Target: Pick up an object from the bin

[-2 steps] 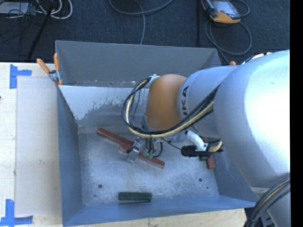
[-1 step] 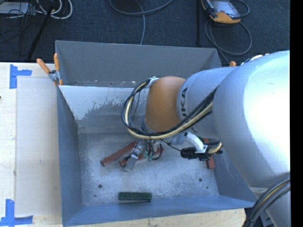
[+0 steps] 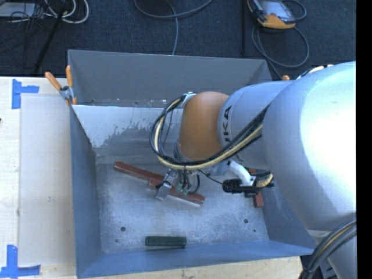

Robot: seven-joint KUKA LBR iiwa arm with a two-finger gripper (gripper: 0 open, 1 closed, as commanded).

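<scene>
Brown stick [image 3: 135, 173] lies beneath gripper [image 3: 165, 189]; green block [image 3: 165, 242] apart.

Partial "KUKA" lettering [image 3: 225, 130] on arm [image 3: 308, 132]

A flat dark green block [image 3: 165, 242] lies alone on the floor of the bin [image 3: 145, 86], close to the front wall and lengthwise along it. A small red-brown piece [image 3: 258, 200] lies at the floor's right side, well apart from the block. Behind the bin, on dark carpet [image 3: 116, 34], black cables [image 3: 157, 7] loop, white cables [image 3: 74, 6] lie tangled at the far left, and an orange and grey device [image 3: 273, 13] sits at the far right
</scene>
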